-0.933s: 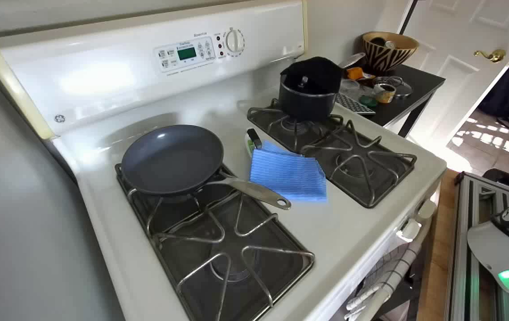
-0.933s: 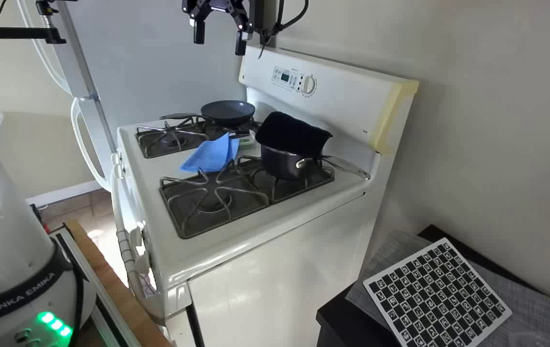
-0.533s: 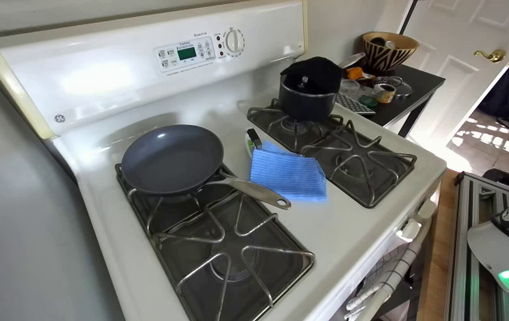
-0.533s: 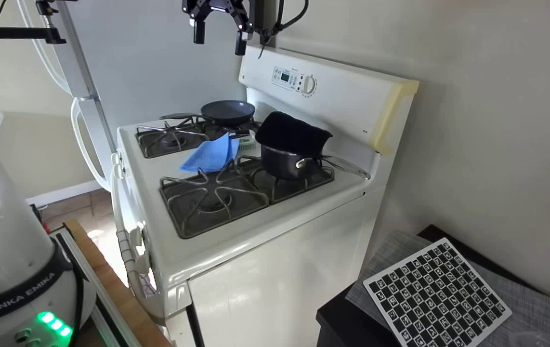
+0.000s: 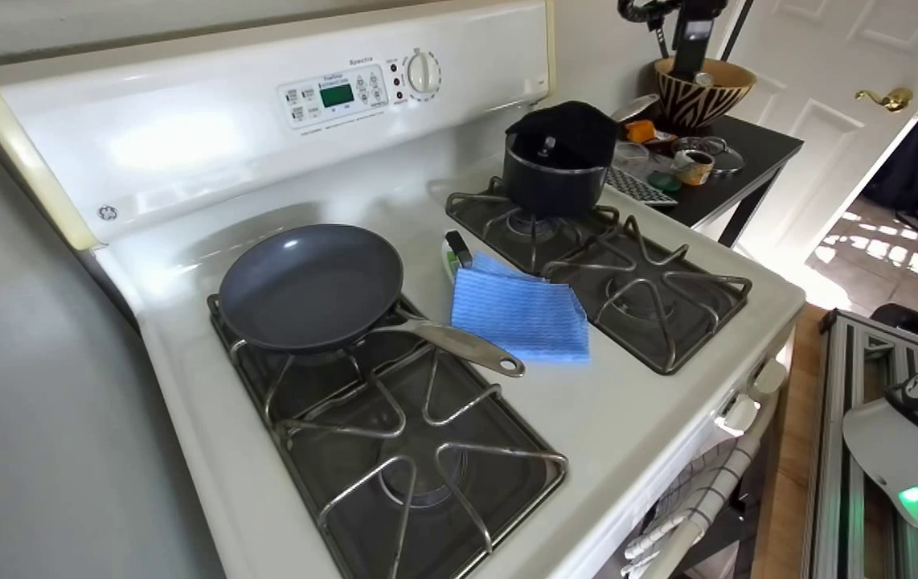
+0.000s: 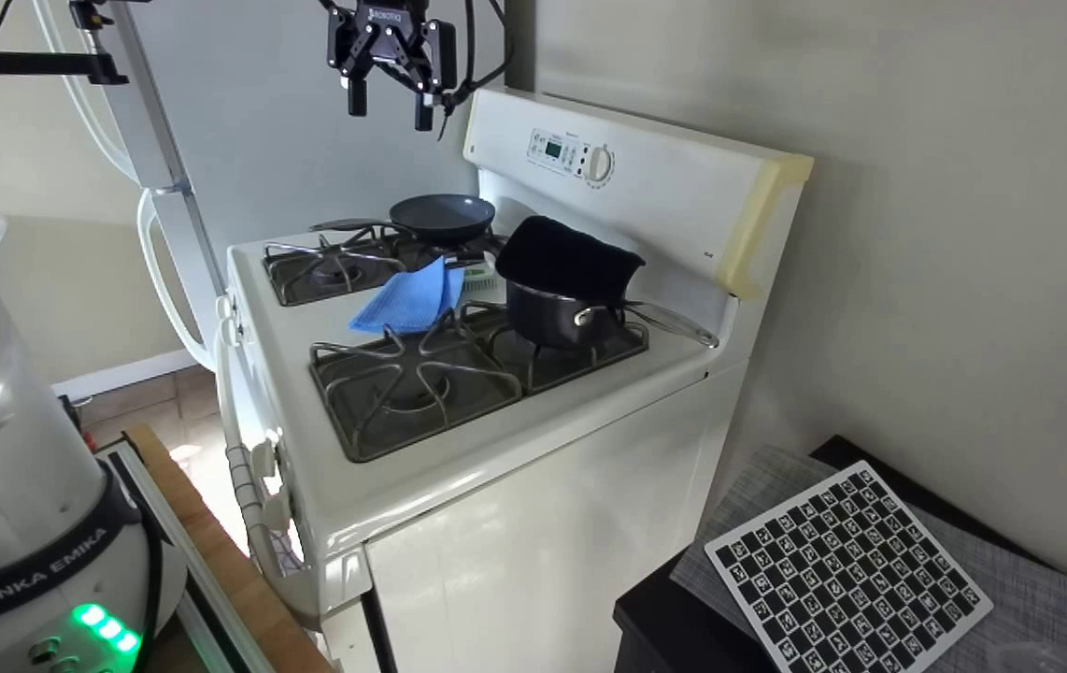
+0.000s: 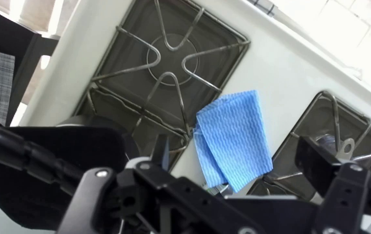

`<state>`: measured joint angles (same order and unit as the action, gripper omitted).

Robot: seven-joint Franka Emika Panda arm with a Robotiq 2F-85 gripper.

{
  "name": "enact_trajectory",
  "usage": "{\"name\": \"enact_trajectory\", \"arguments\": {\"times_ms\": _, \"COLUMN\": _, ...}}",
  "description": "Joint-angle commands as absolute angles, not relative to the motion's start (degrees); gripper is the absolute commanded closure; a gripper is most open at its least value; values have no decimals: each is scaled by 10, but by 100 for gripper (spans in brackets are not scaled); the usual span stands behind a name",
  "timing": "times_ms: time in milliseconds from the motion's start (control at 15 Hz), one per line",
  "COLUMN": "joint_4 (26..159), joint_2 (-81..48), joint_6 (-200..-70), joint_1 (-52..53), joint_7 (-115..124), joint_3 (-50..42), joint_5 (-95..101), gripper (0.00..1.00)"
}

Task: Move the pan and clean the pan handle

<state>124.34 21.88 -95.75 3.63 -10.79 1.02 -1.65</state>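
The pan [image 5: 310, 285] is round, shallow and dark grey-blue inside. It sits on a rear burner in both exterior views [image 6: 443, 217]. Its silver-grey pan handle [image 5: 467, 347] points toward the stove's front; only its holed end [image 7: 347, 148] shows plainly in the wrist view. A folded blue cloth [image 5: 519, 314] lies on the white strip between the burner grates, also in the wrist view [image 7: 237, 130]. My gripper [image 6: 391, 106] is open and empty, high above the stove. In the wrist view its fingers [image 7: 237, 157] stand apart on either side of the cloth, well above it.
A deep black pot [image 5: 551, 185] with black fabric in it stands on the other rear burner. A white-green object with a black end [image 5: 459, 251] lies partly under the cloth. Raised wire grates [image 5: 419, 434] cover the burners. The stove's back panel [image 6: 636, 140] rises behind.
My gripper has moved down and to the left in an exterior view, and part of it now shows at the top of the other view. Pan and cloth have not moved.
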Motion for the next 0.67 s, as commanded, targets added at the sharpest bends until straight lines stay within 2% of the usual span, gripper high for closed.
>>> {"name": "enact_trajectory", "arguments": {"times_ms": 0, "joint_4": 1265, "joint_2": 192, "joint_6": -1053, "joint_1": 54, "joint_7": -24, "joint_3": 56, "joint_5": -20, "gripper": 0}}
{"name": "enact_trajectory", "arguments": {"times_ms": 333, "joint_4": 1304, "joint_2": 146, "joint_6": -1212, "joint_1": 71, "joint_7": 81, "joint_3": 109, "joint_5": -1, "gripper": 0}}
{"name": "enact_trajectory", "arguments": {"times_ms": 400, "joint_4": 1287, "joint_2": 157, "joint_6": -1173, "joint_1": 70, "joint_7": 48, "joint_3": 94, "joint_5": -10, "gripper": 0}}
{"name": "enact_trajectory", "arguments": {"times_ms": 600, "joint_4": 1288, "joint_2": 147, "joint_6": -1182, "joint_1": 72, "joint_7": 53, "joint_3": 97, "joint_5": -10, "gripper": 0}}
